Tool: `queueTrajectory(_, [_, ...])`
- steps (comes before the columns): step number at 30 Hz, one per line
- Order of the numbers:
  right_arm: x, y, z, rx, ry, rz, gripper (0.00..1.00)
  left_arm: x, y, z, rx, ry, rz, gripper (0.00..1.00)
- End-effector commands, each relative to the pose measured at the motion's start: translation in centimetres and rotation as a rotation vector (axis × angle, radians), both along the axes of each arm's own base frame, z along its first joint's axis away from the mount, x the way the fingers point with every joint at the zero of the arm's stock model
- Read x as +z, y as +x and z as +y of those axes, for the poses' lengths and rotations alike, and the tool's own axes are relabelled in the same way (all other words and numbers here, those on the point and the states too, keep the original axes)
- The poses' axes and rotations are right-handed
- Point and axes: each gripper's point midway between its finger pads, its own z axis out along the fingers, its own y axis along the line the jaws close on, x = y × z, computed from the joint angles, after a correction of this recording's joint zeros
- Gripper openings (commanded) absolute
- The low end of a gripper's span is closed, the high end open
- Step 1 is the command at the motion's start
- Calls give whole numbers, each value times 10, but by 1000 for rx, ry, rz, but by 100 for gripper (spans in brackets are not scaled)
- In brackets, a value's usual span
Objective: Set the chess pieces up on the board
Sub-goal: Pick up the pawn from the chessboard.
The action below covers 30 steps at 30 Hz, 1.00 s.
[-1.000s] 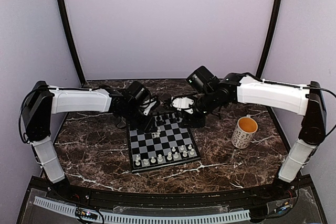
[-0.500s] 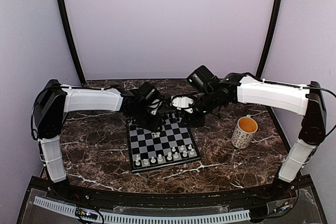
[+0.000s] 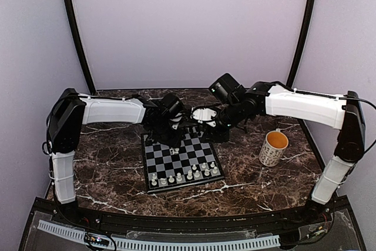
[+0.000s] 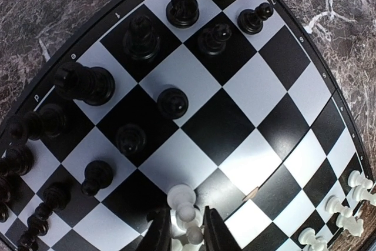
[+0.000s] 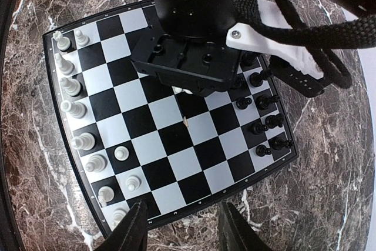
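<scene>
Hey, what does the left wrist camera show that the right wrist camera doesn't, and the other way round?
Only the left wrist view shows the left jaws, flanking a white piece near the middle of the board; whether they grip it is unclear. Only the right wrist view shows the board edge to edge, the left arm's wrist hanging over it, and the right jaws, open and empty. Both show the black pieces at one end, white pieces at the other, and the marble table.
</scene>
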Motion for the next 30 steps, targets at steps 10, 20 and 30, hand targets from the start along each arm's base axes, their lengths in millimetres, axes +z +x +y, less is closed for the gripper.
queueTrajectory(10, [5,8,-2,-30,13,-29,42,7,-2,3,-23,30,16,10])
queueTrajectory(20, [4,12,-3,-37,6,-32,42,33,-8,5,-54,4,-23,6])
queueTrajectory(30, [5,17,-8,-54,-1,-43,42,47,-32,8,-122,-41,-33,6])
